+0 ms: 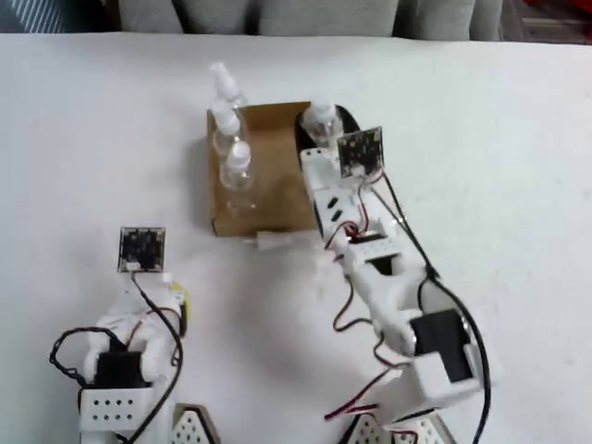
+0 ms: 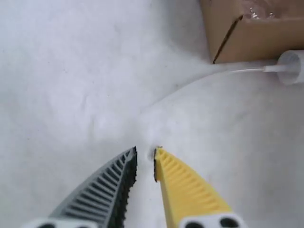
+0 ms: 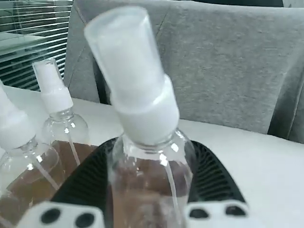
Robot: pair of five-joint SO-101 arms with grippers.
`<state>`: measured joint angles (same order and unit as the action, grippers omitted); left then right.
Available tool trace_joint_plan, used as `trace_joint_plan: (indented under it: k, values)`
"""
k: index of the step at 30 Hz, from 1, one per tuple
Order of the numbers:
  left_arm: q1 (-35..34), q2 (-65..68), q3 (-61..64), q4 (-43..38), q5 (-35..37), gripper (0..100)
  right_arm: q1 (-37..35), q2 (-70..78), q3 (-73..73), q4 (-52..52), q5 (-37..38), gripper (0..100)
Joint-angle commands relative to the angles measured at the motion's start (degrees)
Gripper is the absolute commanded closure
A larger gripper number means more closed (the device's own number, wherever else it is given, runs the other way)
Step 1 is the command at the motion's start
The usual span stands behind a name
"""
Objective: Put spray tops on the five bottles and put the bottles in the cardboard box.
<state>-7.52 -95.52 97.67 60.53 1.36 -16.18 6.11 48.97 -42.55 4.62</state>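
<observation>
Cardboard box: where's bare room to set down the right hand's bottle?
Bare floor runs down the right half of the brown cardboard box, between three clear plastic spray bottles lining its left wall and the clear bottle in the right hand. The left side is crowded.

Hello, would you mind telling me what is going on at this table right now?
The right gripper holds a capped bottle at the far right corner of the cardboard box. Three capped bottles stand inside along its left wall. The left gripper sits shut over the table, near a loose spray top lying in front of the box.
</observation>
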Motion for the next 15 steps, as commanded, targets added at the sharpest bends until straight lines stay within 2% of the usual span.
trace_joint_plan:
  k: [1, 15]
  values:
    - [0.5, -0.6, -0.3, -1.8, -0.7, 92, 1.2, 2.6, -4.8, -0.7, 0.2, 98.2]
    - [0.5, -0.6, -0.3, -2.0, -0.7, 92, 1.0, 5.3, -12.5, -0.7, 0.2, 98.2]
